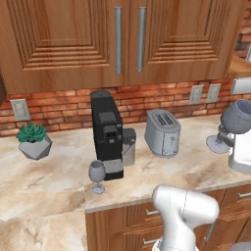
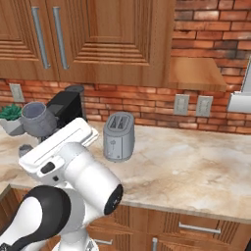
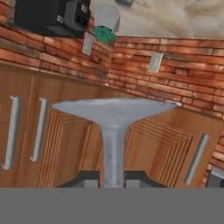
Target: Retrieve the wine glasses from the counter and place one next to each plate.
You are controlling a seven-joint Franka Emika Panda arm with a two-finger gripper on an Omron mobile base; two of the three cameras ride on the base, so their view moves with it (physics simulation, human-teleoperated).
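The end effector is clamped on a glass stem; below, a second glass stands on the counter.

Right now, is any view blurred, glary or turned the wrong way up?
Left base view: soft, even light, faint shadows, no glare; the standing glass looks slightly soft. Right base view: evenly lit; the held glass reads clearly. Hand view: upside down, counter at top; the stem between the gripper fingers is clear.

No readable text, labels or numbers anywhere.
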